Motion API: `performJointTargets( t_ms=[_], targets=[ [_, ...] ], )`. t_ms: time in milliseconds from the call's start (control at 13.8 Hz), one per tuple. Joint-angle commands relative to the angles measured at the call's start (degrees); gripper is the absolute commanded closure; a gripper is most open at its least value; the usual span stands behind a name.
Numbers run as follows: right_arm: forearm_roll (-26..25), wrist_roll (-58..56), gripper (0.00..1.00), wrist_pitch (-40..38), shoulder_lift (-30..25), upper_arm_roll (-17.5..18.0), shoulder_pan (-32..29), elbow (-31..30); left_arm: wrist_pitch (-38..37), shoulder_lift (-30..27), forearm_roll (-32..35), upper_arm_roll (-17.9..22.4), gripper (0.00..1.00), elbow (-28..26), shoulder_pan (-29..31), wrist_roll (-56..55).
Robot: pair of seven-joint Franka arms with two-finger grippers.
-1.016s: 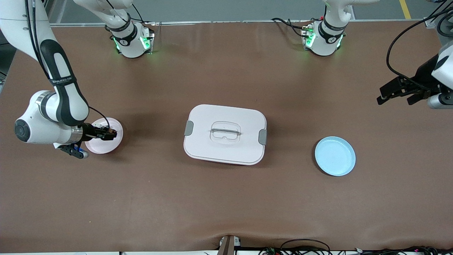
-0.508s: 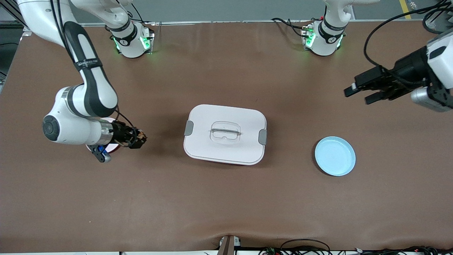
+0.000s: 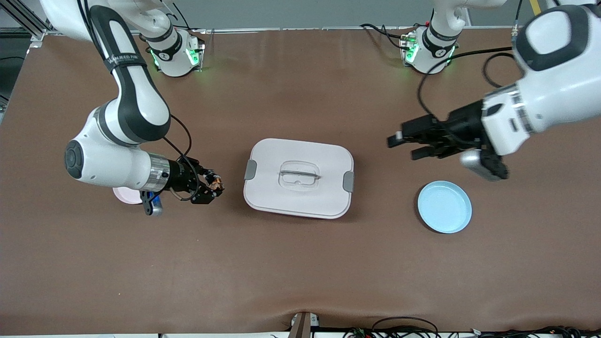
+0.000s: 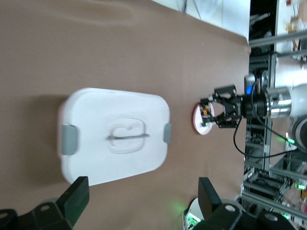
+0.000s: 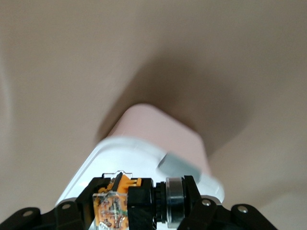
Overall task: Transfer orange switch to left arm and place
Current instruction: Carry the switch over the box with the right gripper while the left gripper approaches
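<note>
While the left claw point(image 3: 404, 144) hangs agape, the right claw point(image 3: 210, 185) (beside the box point(image 3: 298, 177)) pinches the orange switch point(image 3: 215, 181) lying level across its fingers.

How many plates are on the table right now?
2. The blue plate lies toward the left arm's end of the table; the pink plate lies toward the right arm's end, mostly hidden under the right arm. None other shows.

Even, bright overhead light in the front view; no harsh glare on the matte brown table cover point(image 3: 300, 263). Soft dark shadow pools beside the large white rounded lidded box point(image 3: 298, 177) and under the round pale-blue plate point(image 3: 444, 207). Green LEDs glow at both arm bases. Left wrist view slightly motion-blurred. Right wrist view washed out, warm-tinted; box just past the fingertips soft, its shadow broad.
</note>
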Motion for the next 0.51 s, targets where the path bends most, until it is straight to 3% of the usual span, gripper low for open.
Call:
performJointTargets(
  t_ms=[0, 145, 435],
  targets=[
    [8.6, 3.5, 1.00, -0.2, 0.9, -0.7, 2.5, 2.4, 1.3, 2.0, -1.0, 0.2, 0.00, 1.2, -3.5, -0.4],
    [12.4, 5.3, 1.00, 0.7, 0.9, -0.8, 3.7, 2.5, 2.6, 3.0, -1.5, 0.2, 0.00, 1.2, -6.1, -0.6],
    [13.6, 15.8, 1.00, 0.9, 1.7, -0.8, 6.0, 6.7, 6.7, 6.1, -3.1, 0.2, 0.00, 1.2, -10.2, -0.7]
  ],
)
